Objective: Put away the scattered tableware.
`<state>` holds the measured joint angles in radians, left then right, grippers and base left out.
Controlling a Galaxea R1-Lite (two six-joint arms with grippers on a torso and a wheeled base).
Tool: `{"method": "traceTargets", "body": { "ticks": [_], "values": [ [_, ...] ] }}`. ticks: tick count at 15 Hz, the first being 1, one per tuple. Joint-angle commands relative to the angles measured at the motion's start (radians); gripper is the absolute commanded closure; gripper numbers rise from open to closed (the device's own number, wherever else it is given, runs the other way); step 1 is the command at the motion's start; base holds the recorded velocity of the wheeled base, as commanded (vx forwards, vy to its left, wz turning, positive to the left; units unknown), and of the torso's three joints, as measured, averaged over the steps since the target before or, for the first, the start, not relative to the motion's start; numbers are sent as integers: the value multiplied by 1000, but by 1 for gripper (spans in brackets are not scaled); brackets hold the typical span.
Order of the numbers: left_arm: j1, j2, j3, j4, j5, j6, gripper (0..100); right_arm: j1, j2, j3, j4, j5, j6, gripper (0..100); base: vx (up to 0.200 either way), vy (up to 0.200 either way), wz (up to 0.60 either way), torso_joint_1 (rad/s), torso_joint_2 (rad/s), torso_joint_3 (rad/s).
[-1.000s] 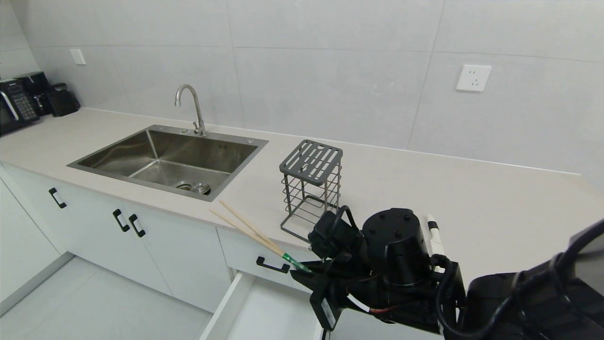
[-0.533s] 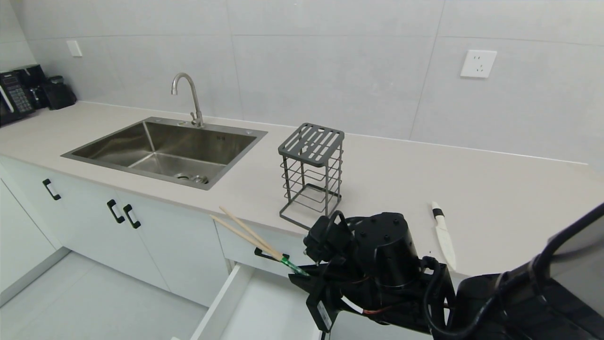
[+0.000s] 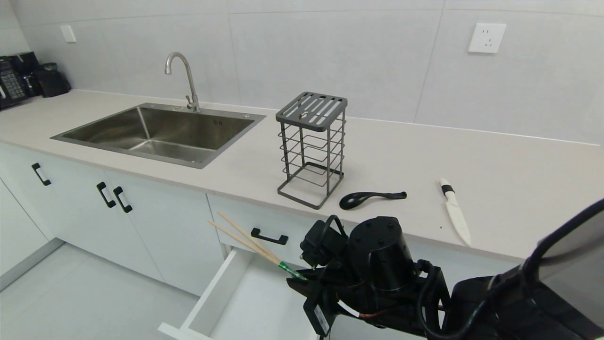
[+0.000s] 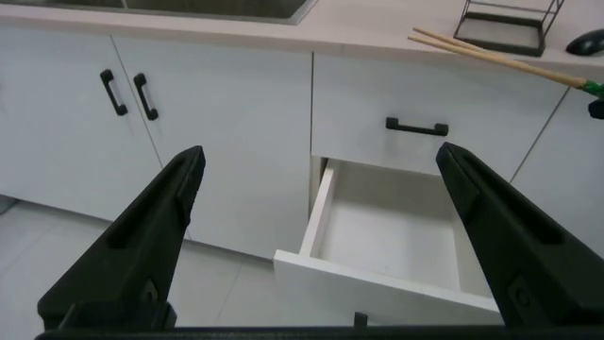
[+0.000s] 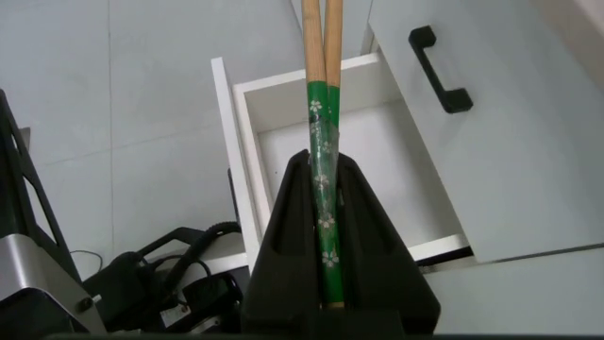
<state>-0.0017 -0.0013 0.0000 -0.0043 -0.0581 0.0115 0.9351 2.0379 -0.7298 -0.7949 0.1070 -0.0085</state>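
Note:
A pair of wooden chopsticks (image 3: 250,239) with green ends (image 5: 321,123) is clamped in my right gripper (image 3: 302,277), which is shut on them. They hang over the open white drawer (image 3: 222,293) below the counter edge, tips pointing toward the sink side. A black spoon (image 3: 370,197) and a white knife with a black band (image 3: 455,210) lie on the counter right of the grey wire rack (image 3: 311,146). My left gripper (image 4: 319,156) is open, low in front of the cabinets and facing the drawer (image 4: 387,236) with nothing between its fingers.
A steel sink (image 3: 155,134) with a tap (image 3: 181,75) is set in the counter at the left. Cabinet doors with black handles (image 3: 111,196) run below it. The shut drawer above the open one has a black handle (image 3: 269,237). Appliances (image 3: 28,78) stand far left.
The head camera has dropped, so the counter sits higher in the picture and the spoon has come into view. My right gripper and the chopsticks stayed where they were, over the drawer.

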Motion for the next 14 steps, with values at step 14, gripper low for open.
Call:
{"method": "traceTargets", "body": {
  "ticks": [14],
  "values": [
    [0,1,0,0,0,1,0,-2,42,-28,-14,2,1,100,0,0,0,-254,469,223]
  ]
}}
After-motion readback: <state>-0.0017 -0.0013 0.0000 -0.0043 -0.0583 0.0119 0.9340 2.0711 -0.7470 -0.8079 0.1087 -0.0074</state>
